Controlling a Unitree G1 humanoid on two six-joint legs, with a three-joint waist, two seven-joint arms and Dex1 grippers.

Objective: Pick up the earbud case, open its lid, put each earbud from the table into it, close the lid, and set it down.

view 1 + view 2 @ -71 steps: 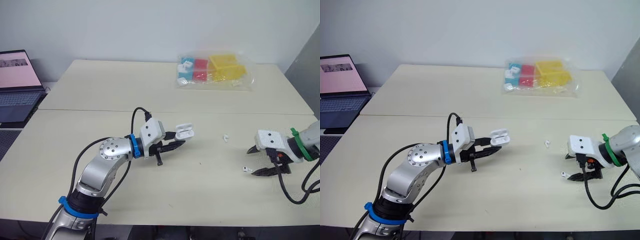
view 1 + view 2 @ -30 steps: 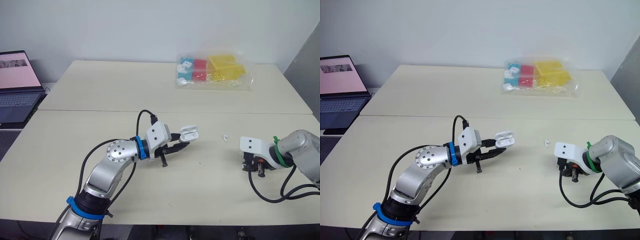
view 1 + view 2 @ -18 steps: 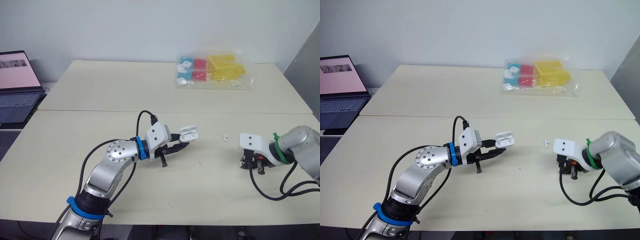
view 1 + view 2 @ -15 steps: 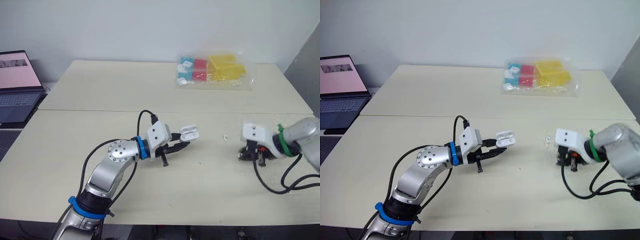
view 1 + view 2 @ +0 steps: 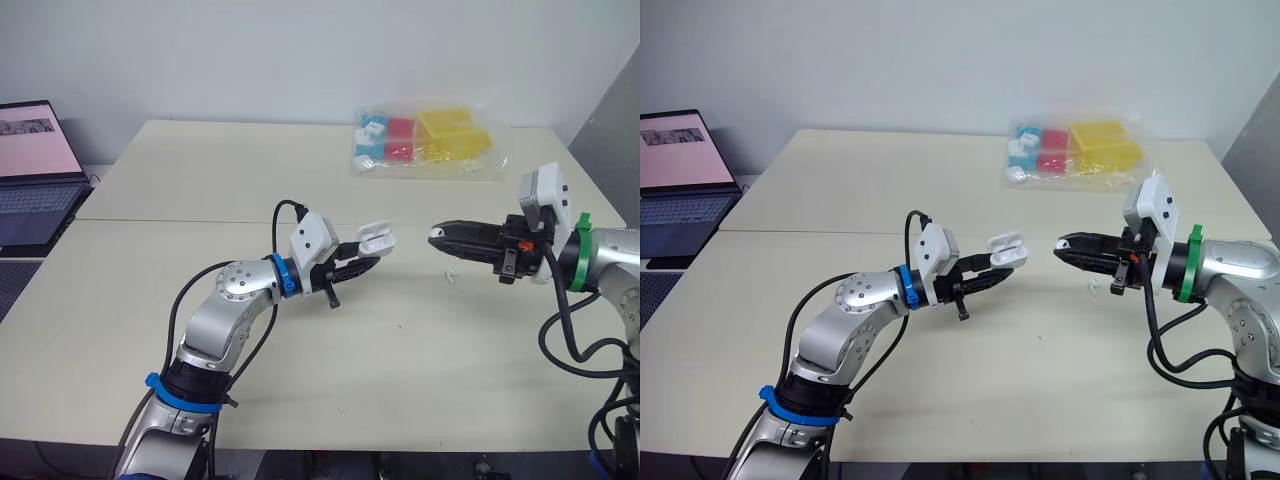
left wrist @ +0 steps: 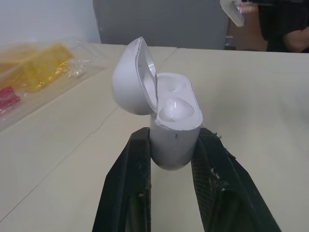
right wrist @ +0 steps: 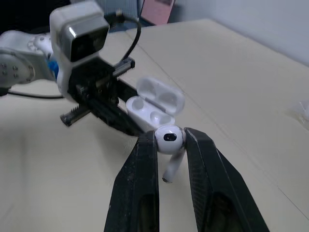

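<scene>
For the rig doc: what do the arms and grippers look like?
Left arm: silver metal, blue bands, white camera box at the wrist, looping black cable, black two-finger left gripper. Right arm: the same build but a green band; right gripper also black.

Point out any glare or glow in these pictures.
Left wrist view: soft sheen inside the open earbud case. Right wrist view: the earbud between the fingers looks bright, without hard glare. Left eye view: the plastic bag glints, the laptop screen glows.
</scene>
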